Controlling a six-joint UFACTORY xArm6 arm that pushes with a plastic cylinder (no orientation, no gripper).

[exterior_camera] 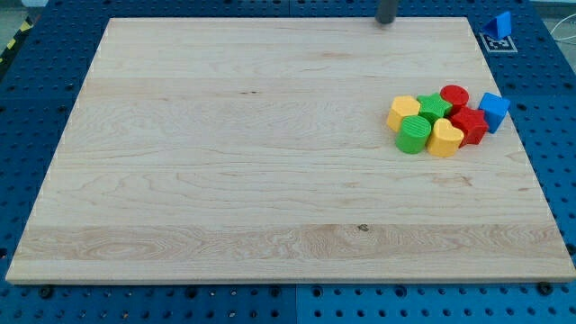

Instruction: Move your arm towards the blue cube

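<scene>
The blue cube [494, 110] sits near the board's right edge, at the right end of a tight cluster of blocks. The cluster holds a red cylinder [454, 95], a red star-shaped block [470, 125], a green star-shaped block [435, 107], a yellow hexagonal block [404, 112], a green cylinder [414, 133] and a yellow heart-shaped block [445, 138]. My tip [385, 21] shows at the view's top edge, over the board's far edge, well up and to the left of the blue cube and apart from every block.
The wooden board [225, 162] lies on a blue perforated table. A small blue object [500, 25] on a marker tag stands off the board at the view's top right.
</scene>
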